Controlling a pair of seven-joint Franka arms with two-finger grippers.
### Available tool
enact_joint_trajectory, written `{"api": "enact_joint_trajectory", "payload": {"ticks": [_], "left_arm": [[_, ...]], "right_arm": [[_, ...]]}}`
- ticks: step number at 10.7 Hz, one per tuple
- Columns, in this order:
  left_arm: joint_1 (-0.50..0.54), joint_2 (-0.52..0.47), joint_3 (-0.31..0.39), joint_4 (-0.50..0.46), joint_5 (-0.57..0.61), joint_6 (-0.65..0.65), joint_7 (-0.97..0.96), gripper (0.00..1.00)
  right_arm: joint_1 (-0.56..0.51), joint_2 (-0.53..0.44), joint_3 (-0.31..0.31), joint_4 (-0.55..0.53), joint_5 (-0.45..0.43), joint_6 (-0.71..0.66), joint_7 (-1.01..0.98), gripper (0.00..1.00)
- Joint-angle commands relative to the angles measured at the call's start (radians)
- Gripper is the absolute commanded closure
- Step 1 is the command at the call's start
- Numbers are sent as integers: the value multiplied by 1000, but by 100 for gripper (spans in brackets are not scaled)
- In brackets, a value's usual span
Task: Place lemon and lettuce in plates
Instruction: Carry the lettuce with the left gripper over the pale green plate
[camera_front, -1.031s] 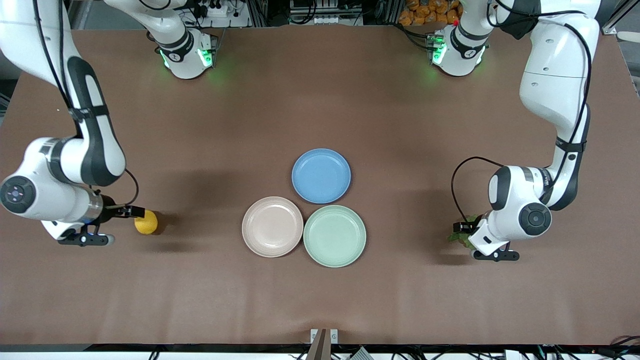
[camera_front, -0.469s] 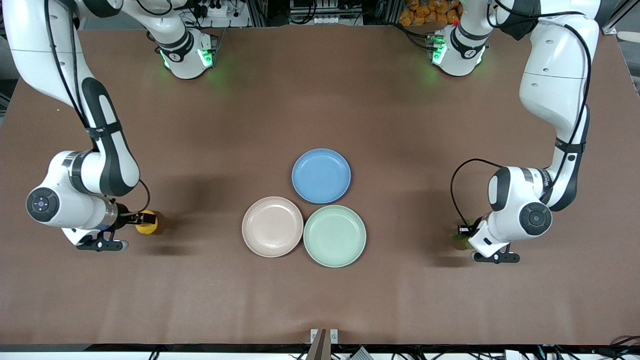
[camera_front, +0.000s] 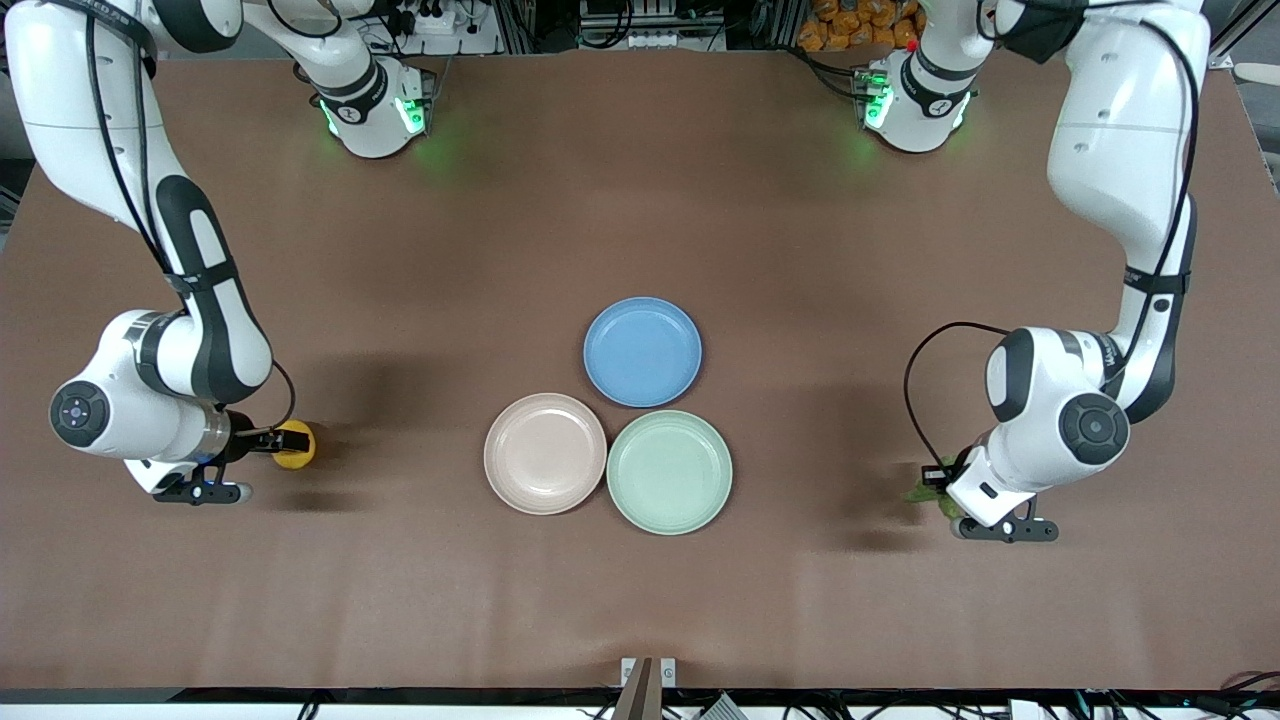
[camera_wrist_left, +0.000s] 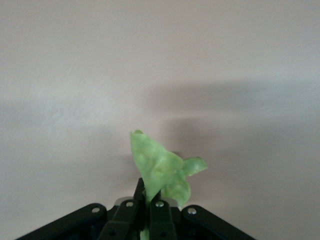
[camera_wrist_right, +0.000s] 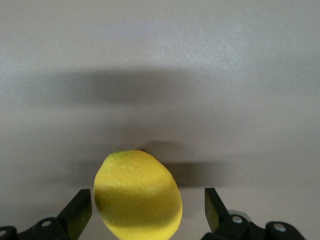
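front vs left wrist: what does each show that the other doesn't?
Only the front view: the lemon between the right gripper's open fingers at the right arm's end of the table, the beige-pink plate, the mint green plate, the blue plate and both arms.

Only the left wrist view: the left gripper's fingers pinched shut on the lettuce, and the leaf's full shape.

Both: the lettuce, mostly hidden under the left arm's wrist in the front view, and the brown table.
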Motion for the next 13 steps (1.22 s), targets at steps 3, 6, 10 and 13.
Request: {"api": "enact_joint_trajectory", "payload": {"ticks": [3,6,10,13], "left_arm": [[-101,-83,-146,-13,23,-10,-390,100],[-220,-53,-137,21,22,94,-552,100],[-334,70,-134,53,8,318,-742,100],[-362,144,-129,65,5,440,-869,85]], "right_arm": [[1,39,15,-38,15,126,-22,0],[3,42,15,-61,15,153,-20,0],[7,41,15,-74,15,175,-20,21],[15,41,17,-63,15,162,-17,43]]}}
